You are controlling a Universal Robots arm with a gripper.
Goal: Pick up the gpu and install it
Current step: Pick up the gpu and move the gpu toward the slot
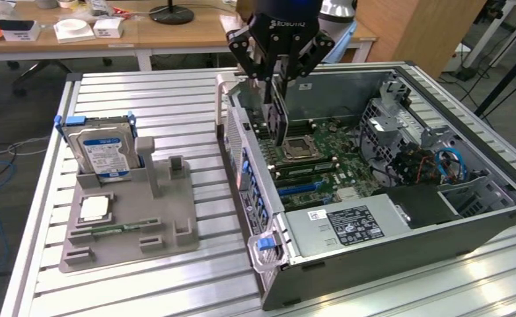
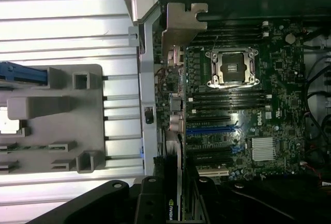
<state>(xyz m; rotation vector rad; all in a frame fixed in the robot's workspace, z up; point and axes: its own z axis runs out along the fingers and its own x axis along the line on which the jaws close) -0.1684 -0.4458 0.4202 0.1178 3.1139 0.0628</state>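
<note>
Gripper [image 1: 278, 76] partly closed, clamped on top edge of gpu [image 1: 280, 117]. Card hung upright below fingers, above motherboard [image 1: 324, 168] inside open computer case [image 1: 372, 277].

The pincer [image 2: 178, 189] holds the gpu [image 2: 171, 208] above the motherboard [image 2: 282, 84].

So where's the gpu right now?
In the exterior view the gpu hangs upright, held by the tool, over the open computer case, above the motherboard near the CPU socket.
</note>
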